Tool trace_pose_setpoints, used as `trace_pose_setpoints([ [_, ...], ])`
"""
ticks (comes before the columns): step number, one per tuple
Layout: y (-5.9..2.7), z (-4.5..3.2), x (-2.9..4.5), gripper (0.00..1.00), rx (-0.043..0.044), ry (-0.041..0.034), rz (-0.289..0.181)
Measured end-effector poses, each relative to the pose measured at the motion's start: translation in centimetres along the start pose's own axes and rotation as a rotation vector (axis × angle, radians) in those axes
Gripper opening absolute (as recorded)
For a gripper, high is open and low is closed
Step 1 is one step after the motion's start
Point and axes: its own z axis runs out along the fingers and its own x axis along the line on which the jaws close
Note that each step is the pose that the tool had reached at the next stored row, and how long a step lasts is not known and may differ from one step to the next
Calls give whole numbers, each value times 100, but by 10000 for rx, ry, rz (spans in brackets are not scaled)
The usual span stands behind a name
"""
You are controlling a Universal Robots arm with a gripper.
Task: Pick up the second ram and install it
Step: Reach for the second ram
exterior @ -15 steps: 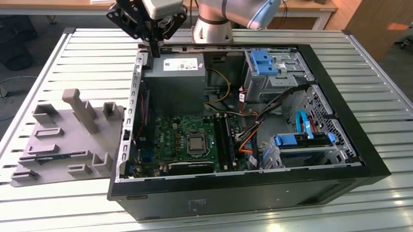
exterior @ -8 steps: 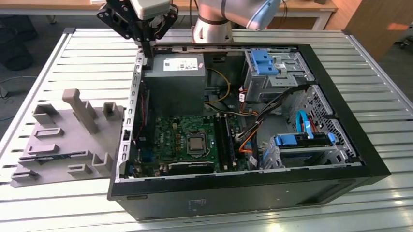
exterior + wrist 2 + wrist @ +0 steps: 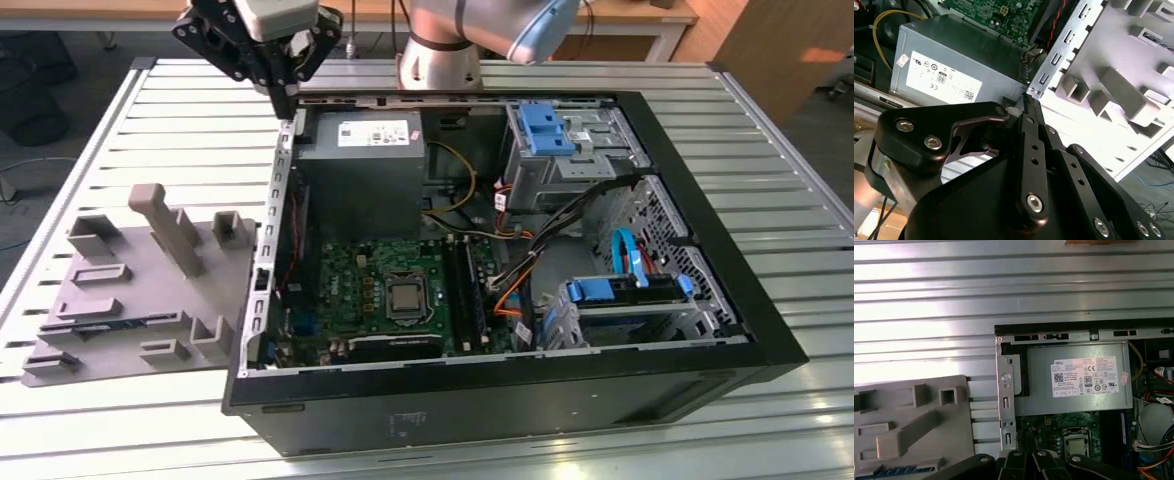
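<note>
The second ram (image 3: pixel 114 325) is a thin dark green-blue stick lying flat in the grey plastic holder (image 3: pixel 147 290) on the exterior view's left, beside the open computer case. In the first wrist view the ram (image 3: pixel 901 471) shows as a bluish strip in the holder's edge. My gripper (image 3: pixel 284 105) is right at the case's back corner, well away from the ram. Its black fingers are shut with nothing between them, and in the second wrist view the gripper (image 3: pixel 1029 98) points near the case's metal edge. The green motherboard (image 3: pixel 387 290) with its long black slots (image 3: pixel 461 290) lies inside the case.
The grey power supply (image 3: pixel 360 165) sits inside the case just past the gripper. Drive cages with blue clips (image 3: pixel 547 130) and loose cables (image 3: pixel 534 260) take up the exterior view's right. The case stands on a slatted metal table (image 3: pixel 134 130).
</note>
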Motion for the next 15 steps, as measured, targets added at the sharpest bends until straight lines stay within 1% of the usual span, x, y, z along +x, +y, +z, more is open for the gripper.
trace_pose_setpoints([
  [8, -15, -3, 196, 11, -38, -24, 0],
  [15, -33, 12, 289, 11, -63, -26, 0],
])
